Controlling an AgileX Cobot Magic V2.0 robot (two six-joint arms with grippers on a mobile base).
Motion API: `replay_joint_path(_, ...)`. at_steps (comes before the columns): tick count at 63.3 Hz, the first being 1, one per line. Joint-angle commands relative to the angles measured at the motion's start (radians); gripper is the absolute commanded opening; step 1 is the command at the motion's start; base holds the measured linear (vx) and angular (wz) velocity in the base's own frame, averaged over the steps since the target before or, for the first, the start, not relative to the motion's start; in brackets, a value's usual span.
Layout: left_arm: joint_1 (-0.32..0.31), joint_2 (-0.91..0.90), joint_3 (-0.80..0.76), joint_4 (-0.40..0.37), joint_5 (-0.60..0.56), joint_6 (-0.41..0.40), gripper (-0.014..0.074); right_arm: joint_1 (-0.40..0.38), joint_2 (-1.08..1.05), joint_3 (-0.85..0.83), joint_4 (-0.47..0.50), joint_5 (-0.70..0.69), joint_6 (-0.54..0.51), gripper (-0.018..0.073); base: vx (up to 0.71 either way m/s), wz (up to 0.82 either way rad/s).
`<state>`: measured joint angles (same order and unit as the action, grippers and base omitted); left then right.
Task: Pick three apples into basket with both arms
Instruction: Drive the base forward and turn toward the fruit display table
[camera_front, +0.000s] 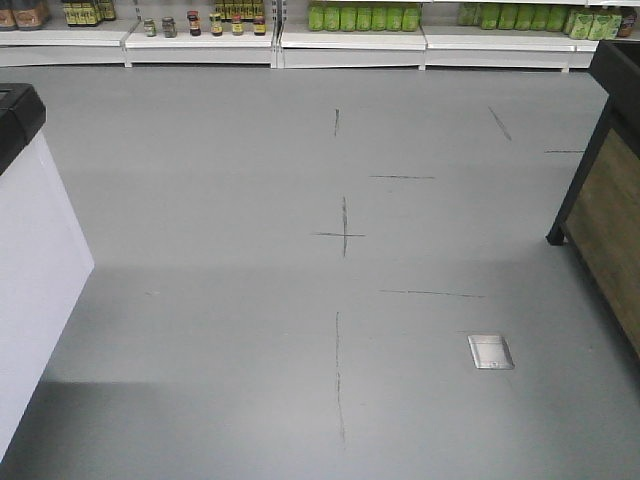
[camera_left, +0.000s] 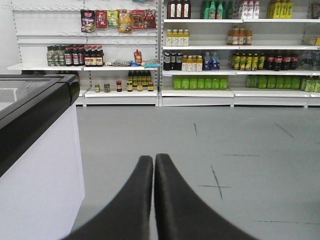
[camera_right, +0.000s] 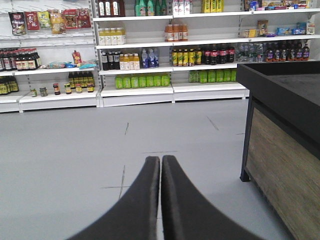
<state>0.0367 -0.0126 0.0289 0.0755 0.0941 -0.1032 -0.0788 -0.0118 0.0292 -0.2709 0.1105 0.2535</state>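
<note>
The apples and the basket are out of view in every frame. My left gripper (camera_left: 153, 159) is shut, its two black fingers pressed together with nothing between them, pointing over the grey floor toward the shelves. My right gripper (camera_right: 160, 160) is likewise shut and holds nothing, aimed across the floor at the far shelving. Neither arm shows in the front view.
A white chest freezer with a black rim (camera_left: 35, 150) stands at the left (camera_front: 30, 260). A black-framed wooden display stand (camera_right: 285, 145) stands at the right (camera_front: 605, 200). Stocked shelves (camera_left: 200, 55) line the far wall. A metal floor plate (camera_front: 490, 351) lies in the grey floor.
</note>
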Motion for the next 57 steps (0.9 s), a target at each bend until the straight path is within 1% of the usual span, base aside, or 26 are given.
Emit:
replay_joint_path(1,0.000,-0.013,-0.026,-0.002,-0.078,-0.011,-0.0006,-0.006,-0.012,0.012,-0.012,-0.072,-0.007,-0.0005,0.18,-0.04)
replay_joint_path(30,0.000,-0.013,-0.026,-0.002,-0.078,-0.011,-0.0006,-0.006,-0.012,0.012,-0.012,-0.072,-0.007,-0.0005,0.19,-0.08)
replay_joint_path(57,0.000,-0.013,-0.026,-0.002,-0.078,-0.011,-0.0006,-0.006,-0.012,0.012,-0.012,-0.072,-0.007,-0.0005,0.20,-0.19)
